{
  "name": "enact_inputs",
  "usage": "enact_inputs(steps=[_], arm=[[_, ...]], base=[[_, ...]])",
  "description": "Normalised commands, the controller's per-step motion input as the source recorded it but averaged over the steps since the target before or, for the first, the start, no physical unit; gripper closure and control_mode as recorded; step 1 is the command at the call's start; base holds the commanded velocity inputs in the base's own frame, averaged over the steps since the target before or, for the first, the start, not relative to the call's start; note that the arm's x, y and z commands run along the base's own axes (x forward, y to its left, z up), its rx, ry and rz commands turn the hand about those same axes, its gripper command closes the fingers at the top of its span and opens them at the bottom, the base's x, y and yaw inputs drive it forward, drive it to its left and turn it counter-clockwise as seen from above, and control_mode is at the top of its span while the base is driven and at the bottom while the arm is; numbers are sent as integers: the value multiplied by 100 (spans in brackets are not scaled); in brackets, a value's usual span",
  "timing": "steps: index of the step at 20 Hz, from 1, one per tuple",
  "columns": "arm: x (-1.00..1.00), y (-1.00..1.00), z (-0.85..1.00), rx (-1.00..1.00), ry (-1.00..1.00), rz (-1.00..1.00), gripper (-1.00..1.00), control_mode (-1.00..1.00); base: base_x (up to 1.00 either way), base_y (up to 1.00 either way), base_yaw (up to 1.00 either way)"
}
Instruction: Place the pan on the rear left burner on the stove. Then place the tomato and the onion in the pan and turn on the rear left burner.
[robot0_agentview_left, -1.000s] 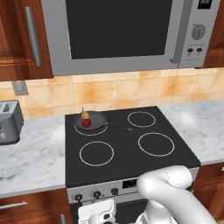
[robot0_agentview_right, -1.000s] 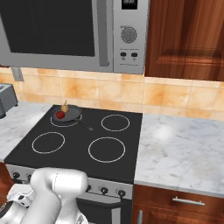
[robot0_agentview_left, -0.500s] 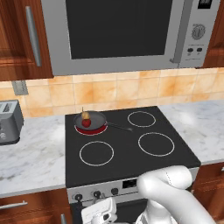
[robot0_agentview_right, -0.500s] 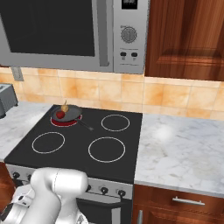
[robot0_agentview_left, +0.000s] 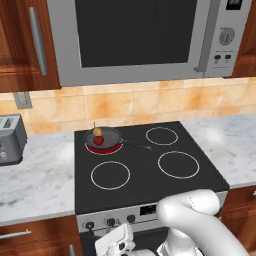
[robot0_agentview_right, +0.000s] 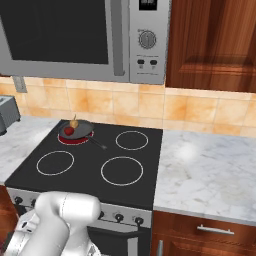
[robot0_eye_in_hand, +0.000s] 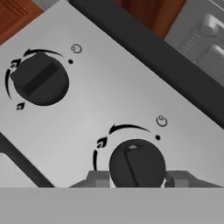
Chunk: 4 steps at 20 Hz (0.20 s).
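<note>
Claw (robot0_eye_in_hand: 136, 180) straddles a black knob (robot0_eye_in_hand: 137, 166) at six o'clock, fingers apart, not pinching it. Second knob (robot0_eye_in_hand: 40, 78) sits at ten o'clock. I see tomato (robot0_agentview_left: 99, 140) and onion (robot0_agentview_left: 98, 132) in the pan (robot0_agentview_left: 104, 137), burner (robot0_agentview_left: 104, 148) glowing red. I judge the burner step done; next, back off.

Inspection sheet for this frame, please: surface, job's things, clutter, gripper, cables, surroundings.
Surface: black glass stove, marble counter either side.
Job's things: pan on the rear left burner, which glows red; tomato and onion inside the pan.
Clutter: toaster on the left counter.
Gripper: gripper at the stove's front panel, a fingertip on each side of a black knob; contact cannot be told.
Cables: nothing seen.
Surroundings: microwave above, tiled backsplash, wooden cabinets.
</note>
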Motion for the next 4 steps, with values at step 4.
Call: enact_inputs(steps=[4], arm=[[18,0,38,-45,-3,0,100,-100]], base=[[0,0,0]])
